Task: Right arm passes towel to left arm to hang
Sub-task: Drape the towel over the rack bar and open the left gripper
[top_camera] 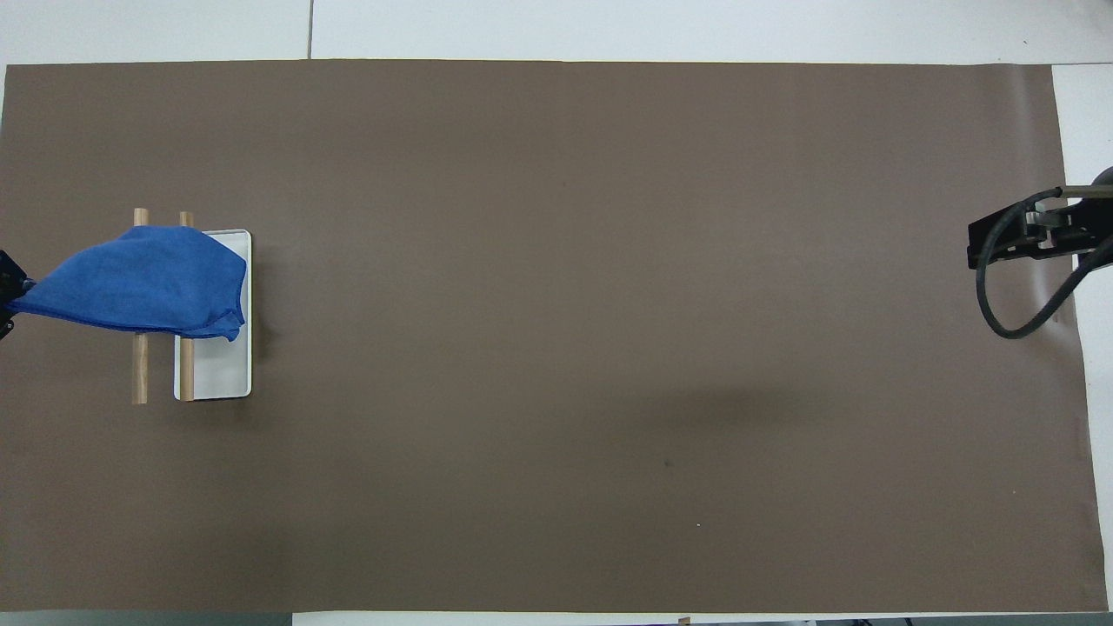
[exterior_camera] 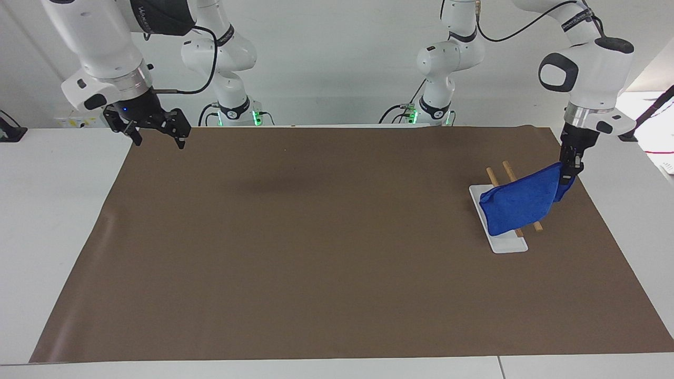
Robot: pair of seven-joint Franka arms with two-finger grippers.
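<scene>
Readable text: almost none.
White lettering runs along the black band on the right arm (exterior_camera: pixel 158 13) upper link, too small to make out; small print on the left arm (exterior_camera: pixel 574 21) cable collar, illegible too.

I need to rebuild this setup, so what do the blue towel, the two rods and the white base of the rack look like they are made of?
The towel looks like soft matte cloth, probably microfibre: it sags and folds where it drapes over the rods. The two rods look like bare light wood, tan and unpainted dowels. The white base looks like smooth plastic or coated board with rounded corners; which one cannot be told.
</scene>
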